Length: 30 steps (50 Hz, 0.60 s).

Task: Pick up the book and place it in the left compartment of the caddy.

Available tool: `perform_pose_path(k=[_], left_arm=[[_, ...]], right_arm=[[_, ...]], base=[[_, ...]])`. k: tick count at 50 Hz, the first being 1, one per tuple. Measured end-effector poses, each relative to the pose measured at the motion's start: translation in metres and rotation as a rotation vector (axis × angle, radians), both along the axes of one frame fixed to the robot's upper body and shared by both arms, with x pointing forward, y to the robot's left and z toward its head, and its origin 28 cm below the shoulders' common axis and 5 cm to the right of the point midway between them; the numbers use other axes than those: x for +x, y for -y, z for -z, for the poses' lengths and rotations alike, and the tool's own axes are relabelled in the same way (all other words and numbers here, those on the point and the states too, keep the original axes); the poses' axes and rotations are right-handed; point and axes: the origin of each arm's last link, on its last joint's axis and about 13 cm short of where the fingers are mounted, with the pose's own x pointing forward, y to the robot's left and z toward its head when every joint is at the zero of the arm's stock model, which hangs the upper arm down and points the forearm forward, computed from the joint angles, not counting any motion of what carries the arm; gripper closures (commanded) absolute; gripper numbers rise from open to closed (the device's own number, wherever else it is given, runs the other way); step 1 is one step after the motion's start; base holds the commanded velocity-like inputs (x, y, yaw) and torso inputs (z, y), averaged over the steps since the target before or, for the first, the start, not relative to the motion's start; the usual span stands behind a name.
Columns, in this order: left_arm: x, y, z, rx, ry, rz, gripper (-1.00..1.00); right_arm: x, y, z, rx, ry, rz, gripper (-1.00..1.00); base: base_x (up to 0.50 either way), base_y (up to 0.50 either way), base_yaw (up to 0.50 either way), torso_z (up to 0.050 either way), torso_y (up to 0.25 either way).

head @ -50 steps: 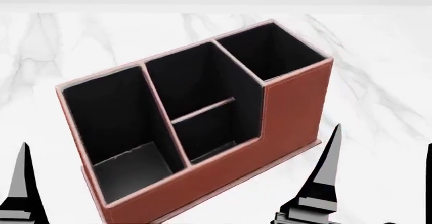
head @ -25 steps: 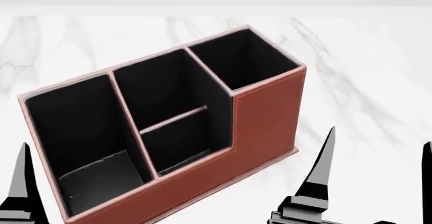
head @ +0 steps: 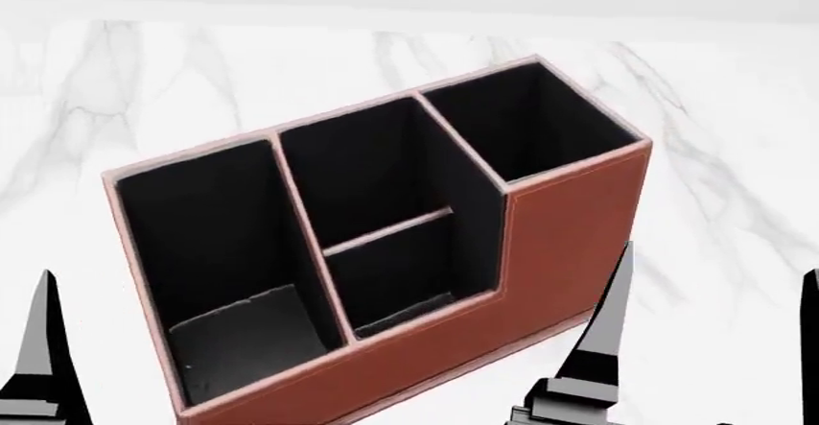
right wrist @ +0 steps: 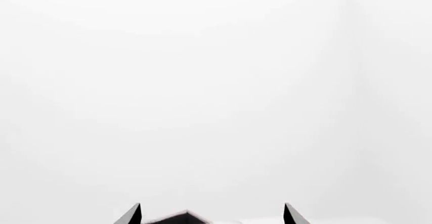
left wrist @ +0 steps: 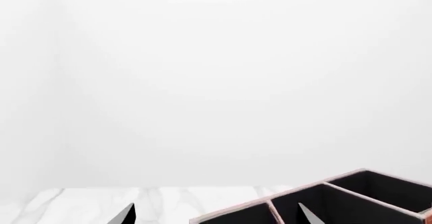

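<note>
1. We find no book in any view, so a blind reach could strike the caddy [head: 563, 243] instead
2. Our left gripper [left wrist: 216, 216] and right gripper [right wrist: 211, 215] both show fingertips spread with nothing between them, low at the near edge beside the caddy
3. The left compartment [head: 218, 252] stands open at the caddy's left end on the marble table [head: 716, 137]; the crossbar section just beside it invites a wrong drop

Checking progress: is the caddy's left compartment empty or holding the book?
Empty. The left compartment of the caddy shows only black lining down to its floor; no book visible.
</note>
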Motion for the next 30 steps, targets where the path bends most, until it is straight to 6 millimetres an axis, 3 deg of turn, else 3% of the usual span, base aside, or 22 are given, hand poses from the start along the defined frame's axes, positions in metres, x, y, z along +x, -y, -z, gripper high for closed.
perform_pose_path(k=[30], left_arm=[[0.0002,0.0001,0.0003,0.001,0.0,-0.002,-1.0]], right_arm=[[-0.0003,-0.0011,0.0,-0.013,0.004,-0.009,-1.0]], base=[[0.0,0.0,0.5,0.0,0.0]])
